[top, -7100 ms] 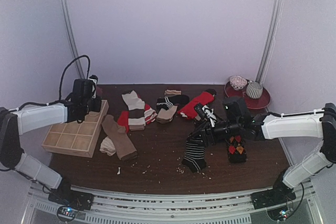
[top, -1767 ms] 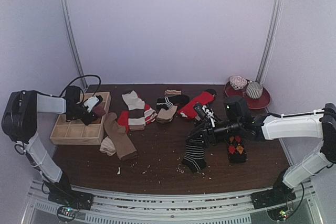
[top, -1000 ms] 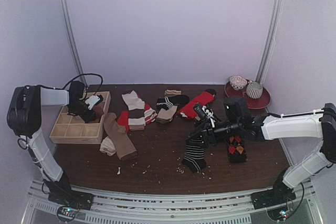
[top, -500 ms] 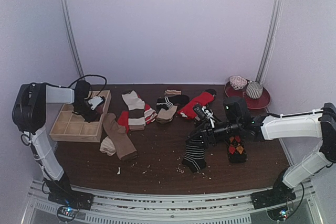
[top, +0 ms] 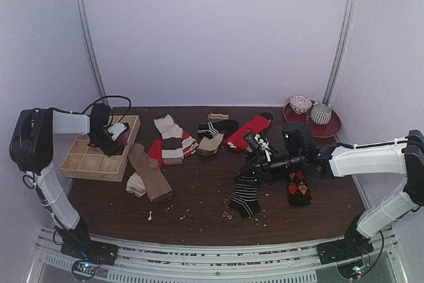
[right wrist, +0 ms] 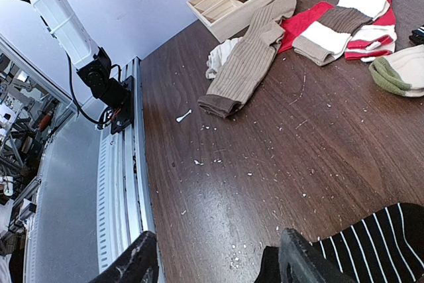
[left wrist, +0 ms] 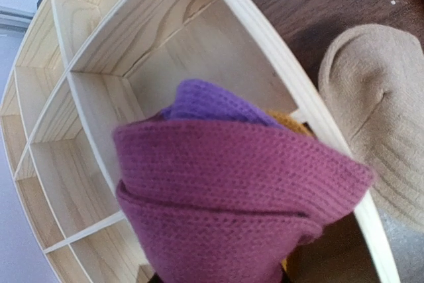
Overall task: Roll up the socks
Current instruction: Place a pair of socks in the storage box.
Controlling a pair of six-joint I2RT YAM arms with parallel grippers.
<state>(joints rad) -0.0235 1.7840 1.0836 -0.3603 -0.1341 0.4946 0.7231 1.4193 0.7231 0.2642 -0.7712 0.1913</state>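
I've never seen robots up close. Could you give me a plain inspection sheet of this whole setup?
Surface: dark wooden table, speckled with pale crumbs.
Job's things: rolled magenta sock above a corner of the wooden tray; tan sock, striped sock, argyle sock and red sock lie loose and unrolled, with more behind.
Clutter: red plate in the far right corner, bearing two small patterned items; cannot tell what they are.
Grippers: left gripper shut on the rolled magenta sock; right gripper open, low beside the striped sock.
Cables: black cable loops over the left arm.
Surroundings: plain pale walls; metal rail along the near edge.
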